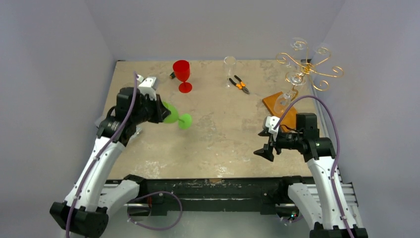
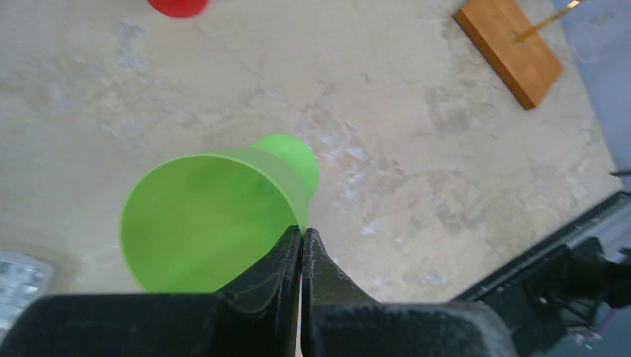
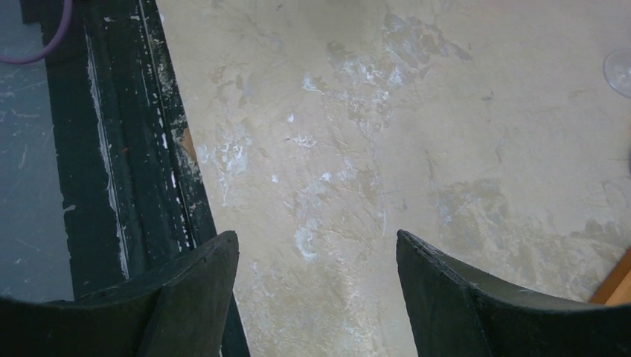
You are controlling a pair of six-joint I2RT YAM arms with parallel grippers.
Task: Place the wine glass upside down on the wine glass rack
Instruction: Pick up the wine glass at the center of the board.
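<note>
The left gripper [image 2: 301, 236] pinched the rim of the green plastic wine glass [image 1: 174, 115], held sideways, well apart from the gold wire wine glass rack [image 1: 310, 69]. The right gripper [image 3: 312, 245] stood wide open, empty. The thin rim pinch could let the glass swivel or slip.

The gold wire wine glass rack [image 1: 309, 69] stands at the far right corner of the marbled beige table [image 1: 218, 144], on its rectangular wooden base [image 1: 273, 104]. Clear wine glasses [image 1: 295, 77] hang among its arms. Left of the rack, near the far edge, lie the orange-handled pliers [image 1: 240, 85], just beside an upright clear tall glass [image 1: 229, 66]. Further left stands the red plastic goblet [image 1: 182, 74]. In front of the goblet, at left-centre, the green plastic wine glass [image 1: 174, 115] is held sideways, its rim clamped in the left gripper [image 1: 161, 111] and its foot pointing right. The right gripper [image 1: 265, 151] sits in front of the base, apart from it, jaws spread
</note>
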